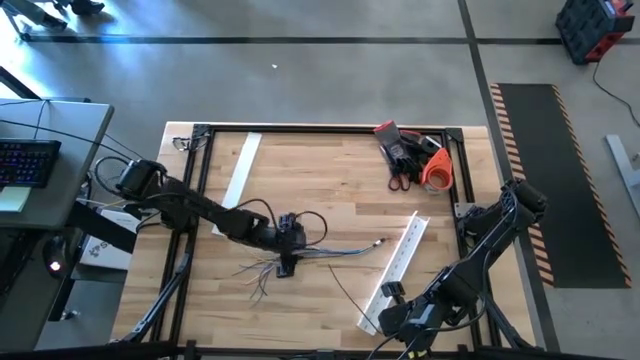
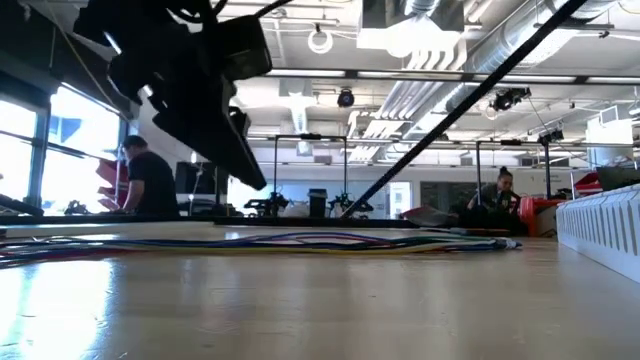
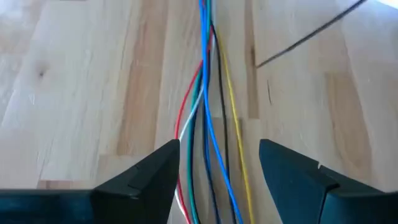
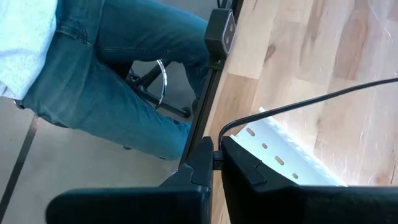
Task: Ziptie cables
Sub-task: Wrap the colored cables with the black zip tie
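I have the left gripper (image 3: 217,171) down over the cables (image 3: 208,124) near the middle of the table (image 1: 330,180). Its two dark, wedge-shaped fingers (image 3: 149,177) stand apart on either side of the bunch, with the wires running through the gap; I see no squeeze on them, and I cannot tell whether either finger touches a strand. From the wrist the bunch is a loose run of thin, smooth insulated wires in blue, red, green, white, black and yellow, lying flat on pale butcher-block wood with long grain lines. From above, the cables (image 1: 320,255) stretch from a frayed, fanned-out end just left of the left gripper (image 1: 287,262) to a tidier tail reaching toward the white channel strip (image 1: 400,268).

That strip is long, flat and perforated plastic, lying slantwise to the right of the cables. A second white strip (image 1: 240,170) lies up and left of them. Well beyond the bunch, at the far right corner, sits a heap of red, black and orange tools (image 1: 412,155).

My right gripper (image 4: 217,158) waits at the table's near edge beside the lower end of the channel strip, its fingers pressed together on a thin black zip tie. Past it, a person's jeans-clad legs (image 4: 106,68) show.
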Available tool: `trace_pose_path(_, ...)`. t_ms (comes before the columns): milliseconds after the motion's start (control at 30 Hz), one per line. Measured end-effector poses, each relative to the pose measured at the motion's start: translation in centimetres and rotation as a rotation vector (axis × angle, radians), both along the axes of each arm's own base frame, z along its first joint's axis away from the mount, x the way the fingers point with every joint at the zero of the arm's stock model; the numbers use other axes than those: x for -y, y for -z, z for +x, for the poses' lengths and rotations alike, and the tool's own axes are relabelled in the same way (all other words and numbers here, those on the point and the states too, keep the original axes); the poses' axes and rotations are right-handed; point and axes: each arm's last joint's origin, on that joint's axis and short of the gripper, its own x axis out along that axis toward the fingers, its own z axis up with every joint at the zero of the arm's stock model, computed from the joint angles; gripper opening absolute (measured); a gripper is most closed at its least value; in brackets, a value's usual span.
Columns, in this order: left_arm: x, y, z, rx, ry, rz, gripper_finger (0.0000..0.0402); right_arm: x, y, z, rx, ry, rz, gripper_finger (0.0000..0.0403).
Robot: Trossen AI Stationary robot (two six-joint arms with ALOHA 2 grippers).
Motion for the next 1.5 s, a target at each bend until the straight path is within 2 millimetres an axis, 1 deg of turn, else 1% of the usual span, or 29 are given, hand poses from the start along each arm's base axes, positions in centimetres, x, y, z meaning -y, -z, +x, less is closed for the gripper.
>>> trace_pose_path(67, 0.6, 0.2, -0.2, -0.01, 0.04, 0.021, 0.0202, 0.0, 0.0, 0.0, 0.0, 0.002, 0.0, 0.0)
trace_pose_path(167, 1.7, 0.9, 0.0, 0.007, 0.137, 0.072, 0.0203, 0.0, 0.0, 0.0, 0.007, -0.003, -0.007, 0.0)
trace_pose_path(267, 2.3, 2.9, 0.2, -0.034, 0.167, 0.096, 0.0212, 0.0, 0.0, 0.0, 0.007, 0.003, -0.007, 0.0)
trace_pose_path(400, 2.4, 4.5, 0.8, -0.044, 0.18, 0.112, 0.0239, 0.0, 0.0, 0.0, 0.008, 0.001, -0.009, 0.0)
trace_pose_path(467, 2.4, 4.6, 1.0, -0.046, 0.197, 0.123, 0.0248, 0.0, 0.0, 0.0, 0.006, 0.007, -0.007, 0.0)
trace_pose_path(533, 2.5, 4.2, 1.3, -0.046, 0.194, 0.128, 0.0252, 0.0, 0.0, 0.0, 0.006, 0.008, -0.007, 0.0)
trace_pose_path(667, 2.7, 2.0, 1.9, -0.018, 0.176, 0.146, 0.0252, 0.1, 0.0, 0.0, 0.004, 0.008, -0.009, 0.0)
trace_pose_path(733, 2.8, 1.3, 2.3, 0.024, 0.167, 0.133, 0.0252, 0.0, 0.0, 0.0, 0.005, 0.007, -0.008, 0.0)
trace_pose_path(800, 2.9, 1.3, 2.4, 0.034, 0.153, 0.103, 0.0252, 0.0, 0.0, 0.0, 0.006, 0.008, -0.007, 0.0)
trace_pose_path(867, 2.8, 1.1, 2.7, 0.081, 0.141, 0.113, 0.0253, 0.0, 0.0, 0.0, 0.007, 0.008, -0.006, 0.0)
trace_pose_path(933, 2.5, 0.8, 3.0, 0.096, 0.113, 0.102, 0.0255, 0.0, 0.0, 0.0, 0.006, 0.01, -0.006, 0.0)
trace_pose_path(1033, 1.8, 1.3, 2.8, 0.043, 0.069, 0.096, 0.0266, 0.0, 0.0, 0.0, 0.004, 0.012, -0.004, 0.0)
trace_pose_path(1133, 1.2, 1.6, 2.6, -0.002, 0.048, 0.118, 0.0285, 0.0, 0.0, 0.0, 0.005, 0.008, -0.005, 0.0)
trace_pose_path(1233, 0.7, 1.8, 2.3, -0.024, -0.052, 0.197, 0.0303, 0.0, 0.0, 0.0, 0.005, 0.007, -0.005, 0.0)
trace_pose_path(1267, 0.6, 1.9, 2.2, -0.037, -0.062, 0.216, 0.0306, 0.0, 0.0, 0.0, 0.005, 0.005, -0.005, 0.0)
trace_pose_path(1333, 0.5, 2.3, 2.0, -0.082, -0.042, 0.212, 0.0309, 0.0, 0.0, 0.0, 0.003, 0.006, -0.004, 0.0)
trace_pose_path(1400, 0.6, 2.7, 1.8, -0.12, 0.016, 0.164, 0.031, 0.0, 0.0, 0.0, 0.003, 0.008, -0.003, 0.0)
trace_pose_path(1500, 1.0, 2.6, 1.9, -0.124, 0.082, 0.089, 0.031, 0.0, 0.0, 0.0, 0.003, 0.007, -0.004, 0.0)
